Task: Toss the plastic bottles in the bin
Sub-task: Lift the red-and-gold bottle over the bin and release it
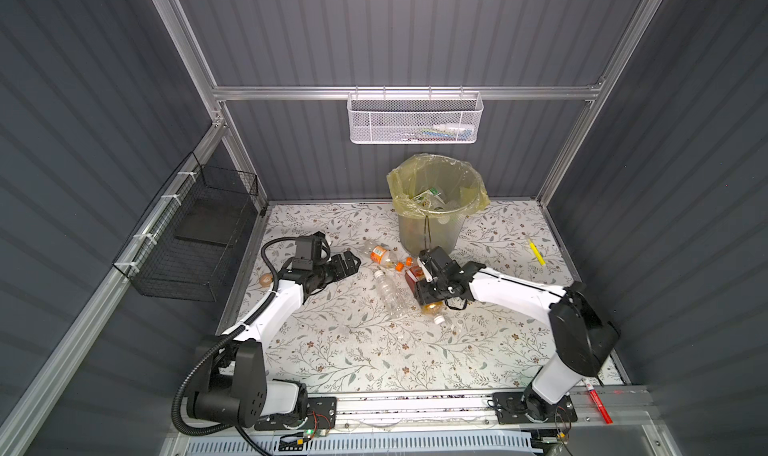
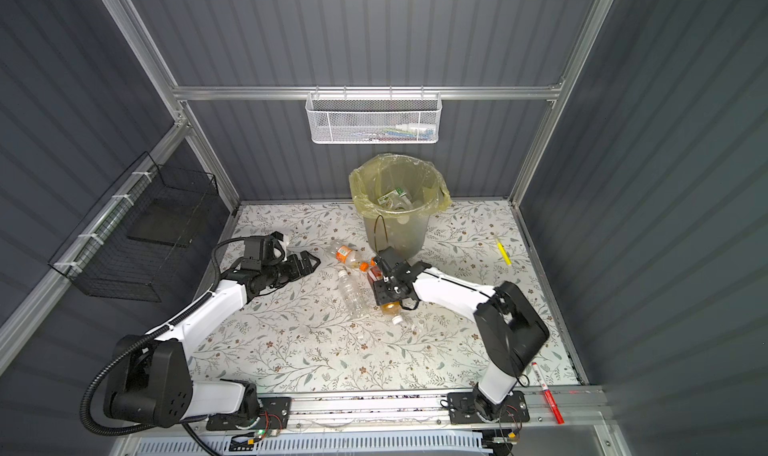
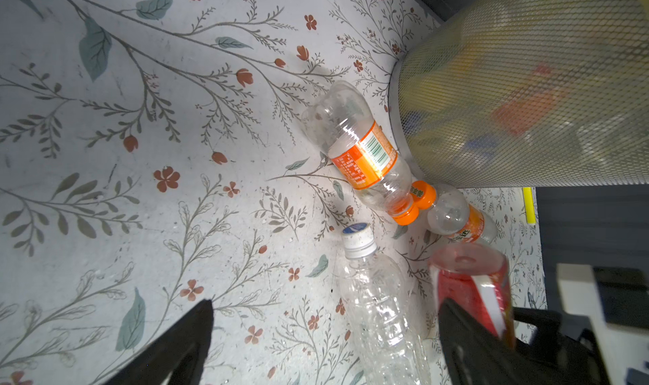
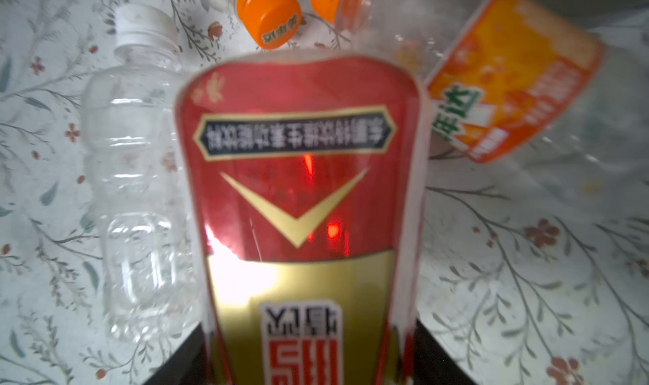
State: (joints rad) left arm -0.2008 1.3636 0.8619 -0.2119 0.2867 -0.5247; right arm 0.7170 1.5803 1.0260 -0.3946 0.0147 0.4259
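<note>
In both top views the bin [image 1: 444, 233] stands at the far edge of the worktop [image 1: 353, 350], about midway along it, with things already inside its yellow liner. Several bottles lie in a cluster just in front of it, toward the worktop's middle. The right claw [image 1: 417, 287] is down on the red-labelled bottle [image 1: 412, 278], whose white cap points to the near edge; the wrist hides the jaws here. The left claw [image 2: 309, 262] hovers spread wide and empty, toward the left edge, near an orange-labelled bottle [image 2: 345, 253].

The left wrist view shows that orange-labelled bottle [image 3: 361, 155] close against the foot of the bin [image 3: 526, 84]. A second orange-labelled bottle [image 3: 453, 221] lies cap to cap with it, and a clear bottle [image 3: 379, 302] lies just beside the red-labelled bottle [image 3: 470, 274].

In the right wrist view the red-labelled bottle [image 4: 298, 190] fills the frame. The dark jaws sit tight against both its sides, so it appears pinched, though the picture is blurred.

The step in hand is the pick-up of this bottle. The next move likely calls for a lift high enough to clear the tall rim without dragging the clear bottle [image 4: 140, 190] along, then a release over the opening.
</note>
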